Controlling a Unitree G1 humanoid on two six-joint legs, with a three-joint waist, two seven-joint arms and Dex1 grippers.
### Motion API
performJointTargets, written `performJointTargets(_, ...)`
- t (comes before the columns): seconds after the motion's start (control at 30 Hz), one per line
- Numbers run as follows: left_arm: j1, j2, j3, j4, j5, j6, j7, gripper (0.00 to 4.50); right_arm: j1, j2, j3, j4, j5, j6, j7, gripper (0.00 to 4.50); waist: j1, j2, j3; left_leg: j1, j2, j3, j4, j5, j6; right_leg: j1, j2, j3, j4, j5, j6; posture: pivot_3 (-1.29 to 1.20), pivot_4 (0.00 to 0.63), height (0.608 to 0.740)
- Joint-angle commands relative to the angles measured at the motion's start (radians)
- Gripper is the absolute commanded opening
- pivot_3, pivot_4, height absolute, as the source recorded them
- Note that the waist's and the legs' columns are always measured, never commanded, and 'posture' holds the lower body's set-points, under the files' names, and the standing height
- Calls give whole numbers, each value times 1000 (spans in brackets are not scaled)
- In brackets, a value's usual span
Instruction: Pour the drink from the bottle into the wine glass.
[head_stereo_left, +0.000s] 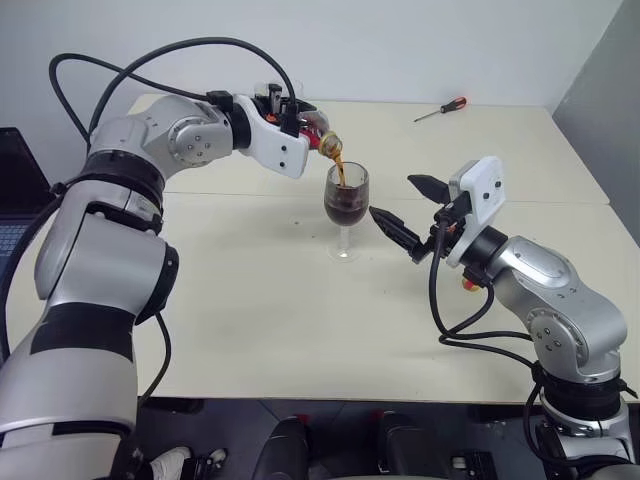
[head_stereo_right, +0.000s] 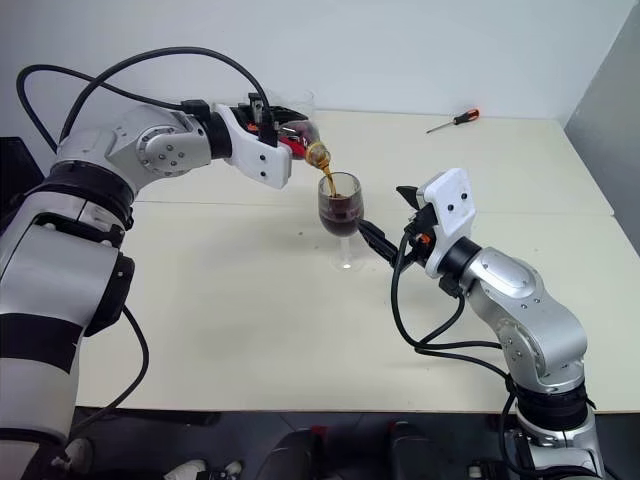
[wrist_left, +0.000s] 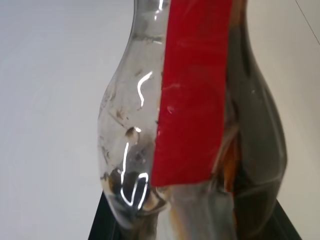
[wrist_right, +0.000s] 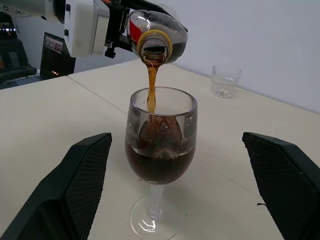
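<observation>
My left gripper (head_stereo_left: 292, 122) is shut on the clear bottle (head_stereo_left: 318, 135), which has a red label strip (wrist_left: 192, 90). The bottle is tipped, its mouth just above the wine glass (head_stereo_left: 346, 205). A thin stream of dark brown drink (wrist_right: 151, 92) falls from the mouth into the bowl. The bowl holds drink (wrist_right: 159, 165) to about half its height. The glass stands upright on the table. My right gripper (head_stereo_left: 392, 197) is open beside the bowl on its right, both fingers pointing at it without touching it.
A red-handled screwdriver (head_stereo_left: 441, 109) lies at the far right of the cream table (head_stereo_left: 250, 320). A short clear tumbler (wrist_right: 225, 81) stands behind the glass near the wall. A dark laptop (head_stereo_left: 15, 190) sits off the table's left edge.
</observation>
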Motion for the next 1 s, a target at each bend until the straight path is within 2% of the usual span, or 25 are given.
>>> performJointTargets(0.03, -46, 16, 16, 2, -16, 8, 18, 1159, -18, 0, -10, -20, 5, -17, 3, 4500, 0, 0, 0, 0, 0, 0, 0, 0, 0, 0, 0, 0, 0, 0, 0, 0, 150, 740)
performJointTargets(0.17, -28, -4, 70, 13, -93, 23, -56, 1159, -16, 0, -11, -20, 4, -17, 2, 4500, 0, 0, 0, 0, 0, 0, 0, 0, 0, 0, 0, 0, 0, 0, 0, 0, 150, 740)
performJointTargets(0.43, 47, -69, 272, 9, -367, 100, -375, 1159, -12, -1, -12, -22, 3, -16, -1, 4500, -2, 0, 0, 0, 0, 0, 0, 0, 0, 0, 0, 0, 0, 0, 0, 0, 150, 740)
performJointTargets(0.63, 82, -115, 401, -21, -535, 192, -549, 1159, -9, -1, -14, -24, 3, -15, -3, 4500, -3, 0, 0, 0, 0, 0, 1, 0, 0, 0, 0, 0, 0, 0, 0, 0, 150, 740)
performJointTargets(1.0, 106, -220, 640, -77, -813, 548, -657, 1159, -5, -4, -17, -32, 6, -13, -2, 4500, -9, 0, 0, 0, 0, -1, 1, 0, 0, 0, 0, 0, 1, 0, 0, 0, 150, 740)
